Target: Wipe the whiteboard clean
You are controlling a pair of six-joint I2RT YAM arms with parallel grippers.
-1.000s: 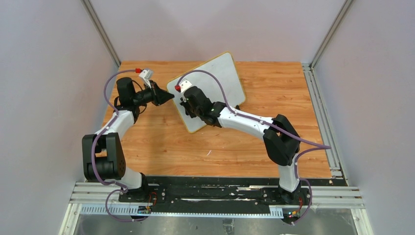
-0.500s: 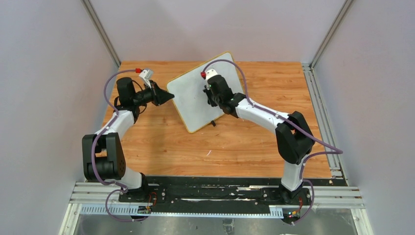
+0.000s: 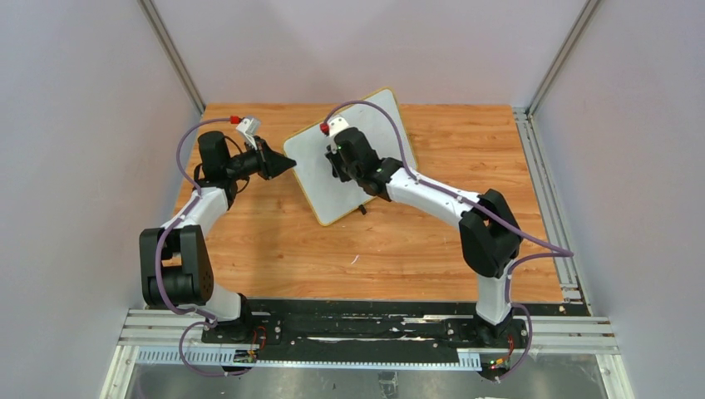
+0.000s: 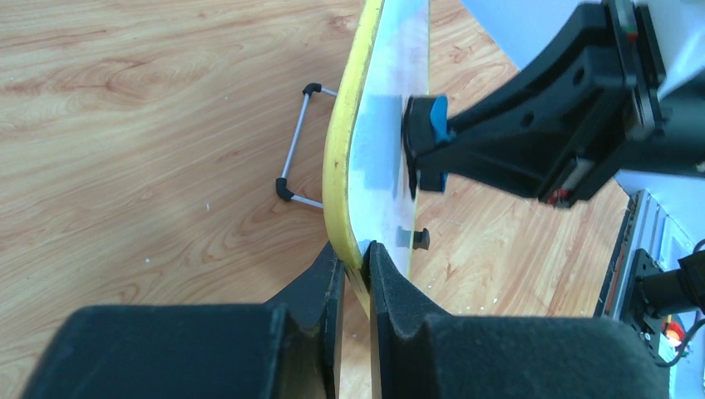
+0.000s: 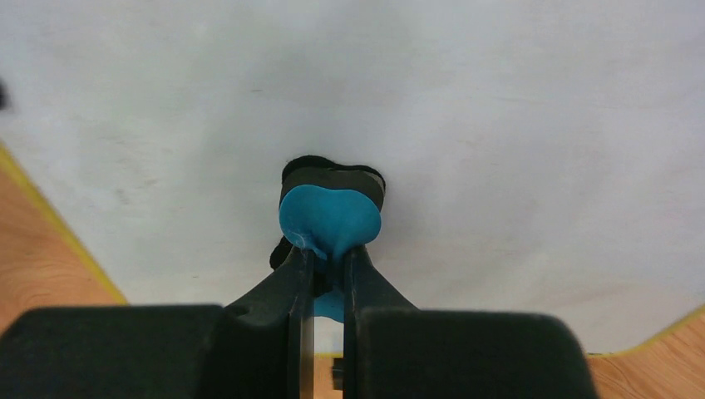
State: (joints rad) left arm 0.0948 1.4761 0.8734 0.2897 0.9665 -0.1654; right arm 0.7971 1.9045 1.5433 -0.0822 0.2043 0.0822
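The left hand (image 4: 353, 254) clamps the yellow edge of the whiteboard (image 3: 320, 189). The right hand (image 5: 325, 259) grips a blue eraser (image 5: 330, 218) — apparently pressed against the whiteboard's surface.

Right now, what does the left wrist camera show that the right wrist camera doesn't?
Only the left wrist view: the left gripper pinching the whiteboard by its yellow edge, and a wire stand behind it. Only the right wrist view: the board's white face, head-on. Both: the right gripper holding a blue eraser against the board.
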